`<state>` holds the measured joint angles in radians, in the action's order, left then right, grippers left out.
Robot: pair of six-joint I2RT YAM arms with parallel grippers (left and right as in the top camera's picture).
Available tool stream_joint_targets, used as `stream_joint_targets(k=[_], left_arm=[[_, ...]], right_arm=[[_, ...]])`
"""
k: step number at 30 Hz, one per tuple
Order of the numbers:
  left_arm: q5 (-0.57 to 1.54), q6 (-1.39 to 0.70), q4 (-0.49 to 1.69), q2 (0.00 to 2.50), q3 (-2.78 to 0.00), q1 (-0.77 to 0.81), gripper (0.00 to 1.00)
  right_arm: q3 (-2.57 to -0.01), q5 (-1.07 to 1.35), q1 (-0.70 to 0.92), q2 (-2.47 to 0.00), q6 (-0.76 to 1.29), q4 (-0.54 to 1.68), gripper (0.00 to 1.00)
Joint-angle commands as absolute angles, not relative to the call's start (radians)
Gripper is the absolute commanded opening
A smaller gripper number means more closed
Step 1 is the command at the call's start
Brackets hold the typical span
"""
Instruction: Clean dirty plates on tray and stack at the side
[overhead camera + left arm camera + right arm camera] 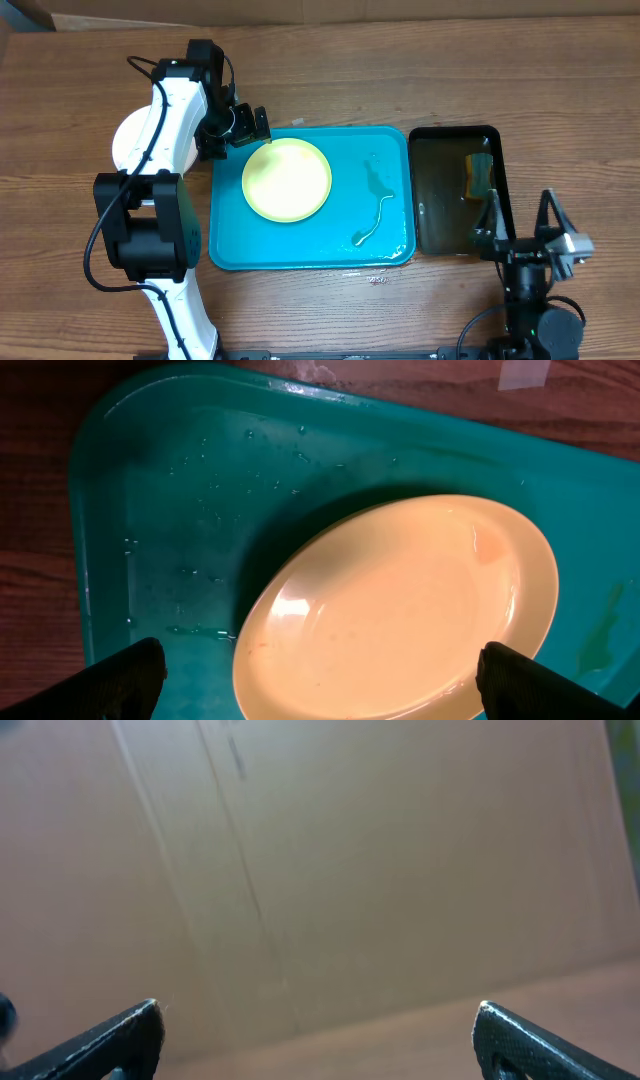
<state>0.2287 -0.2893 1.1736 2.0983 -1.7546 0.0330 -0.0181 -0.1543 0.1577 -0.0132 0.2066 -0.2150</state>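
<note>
Plate [287, 180] face-up; tray [232, 240] lengthwise left-right

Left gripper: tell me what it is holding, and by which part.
Nothing. The left gripper hangs open over the pale yellow plate, jaws spread wide, not closed on it.

Even light, glare on tray [160, 480], right wrist view blurred

A plate [287, 180] lies left in the tray [300, 256]; just right, a narrower tray [440, 215] holds a sponge [479, 175].
</note>
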Motion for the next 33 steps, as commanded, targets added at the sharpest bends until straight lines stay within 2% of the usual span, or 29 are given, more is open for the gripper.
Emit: stream_joint_targets(k=[1, 6, 33], left_arm=[[0.236, -0.296, 1.172, 2.099, -1.750, 0.045, 1.00], [0.236, -0.296, 1.172, 2.099, -1.750, 0.045, 1.00], [0.236, -0.296, 1.172, 2.099, -1.750, 0.045, 1.00]], right_arm=[[-0.008, -0.149, 0.155, -0.003, 0.212, -0.127, 1.00], [-0.008, -0.148, 0.155, -0.003, 0.212, 0.070, 1.00], [-0.008, -0.137, 0.155, -0.003, 0.122, 0.070, 1.00]])
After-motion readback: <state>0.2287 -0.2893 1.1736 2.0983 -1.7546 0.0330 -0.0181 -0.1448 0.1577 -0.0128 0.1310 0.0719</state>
